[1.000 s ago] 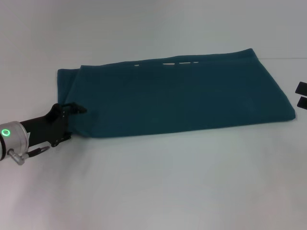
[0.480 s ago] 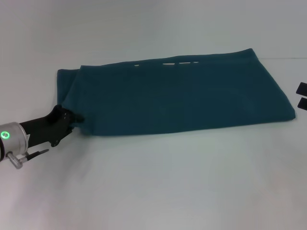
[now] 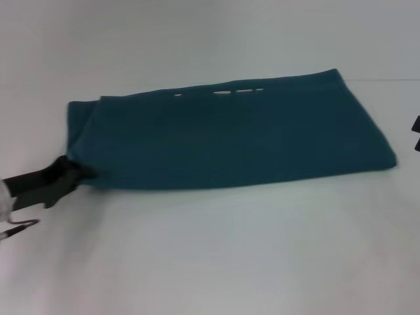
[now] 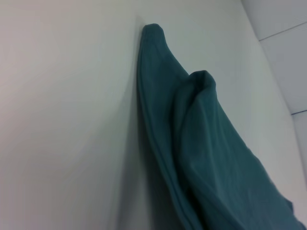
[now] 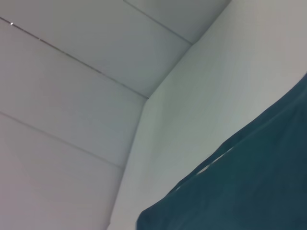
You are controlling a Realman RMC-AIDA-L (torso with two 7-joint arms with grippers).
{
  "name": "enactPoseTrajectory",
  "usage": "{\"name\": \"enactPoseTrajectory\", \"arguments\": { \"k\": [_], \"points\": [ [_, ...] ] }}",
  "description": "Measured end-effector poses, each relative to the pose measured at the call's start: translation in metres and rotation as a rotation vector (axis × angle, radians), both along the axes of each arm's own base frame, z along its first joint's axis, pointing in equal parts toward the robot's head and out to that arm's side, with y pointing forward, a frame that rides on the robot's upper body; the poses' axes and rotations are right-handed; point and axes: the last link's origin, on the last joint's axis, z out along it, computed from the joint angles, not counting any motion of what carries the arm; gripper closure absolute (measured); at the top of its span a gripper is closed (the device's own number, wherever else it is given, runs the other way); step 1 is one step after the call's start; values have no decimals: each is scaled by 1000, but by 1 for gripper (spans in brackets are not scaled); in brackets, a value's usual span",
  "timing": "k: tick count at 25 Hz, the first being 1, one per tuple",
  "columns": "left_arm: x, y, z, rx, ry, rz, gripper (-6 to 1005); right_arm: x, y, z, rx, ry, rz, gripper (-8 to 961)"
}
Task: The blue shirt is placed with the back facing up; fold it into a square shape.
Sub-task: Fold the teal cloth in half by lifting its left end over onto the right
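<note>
Far left of the head view, the left gripper (image 3: 77, 174) is down at the near-left corner of the blue shirt (image 3: 230, 134), black fingers pressed into the cloth. They look pinched together on that corner, though the tips are buried in the dark fabric and hard to separate from it. The arm behind it runs off the frame's left edge, most of it cut away.

Moving right, the shirt lies on the white table (image 3: 216, 256) as a long folded band, plain side up. Along its far edge a few white slivers (image 3: 231, 91) peek out from under the top layer; too little shows to read them. The left end has a second layer sticking out past the top fold.

At the shirt's right end, two small black shapes (image 3: 416, 134) sit just beyond it, sliced by the frame edge, so whether that is the right gripper and how it stands I cannot tell.

The left wrist view gives only a raised, bunched fold of shirt (image 4: 201, 143) above the table, no fingers. The right wrist view catches the shirt's edge (image 5: 249, 182) and wall panels.
</note>
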Motion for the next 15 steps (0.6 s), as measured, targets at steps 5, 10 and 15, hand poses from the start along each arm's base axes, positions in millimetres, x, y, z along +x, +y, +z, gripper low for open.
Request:
{"name": "enactPoseTrajectory", "arguments": {
  "k": [5, 10, 15],
  "points": [
    [-23, -15, 27, 45, 107, 12, 979, 5, -3, -2, -3, 9, -29, 163],
    [-44, -25, 53, 91, 207, 53, 978, 7, -4, -4, -5, 14, -43, 163],
    [-46, -27, 65, 113, 251, 14, 978, 8, -4, -5, -3, 13, -50, 163]
  ]
}}
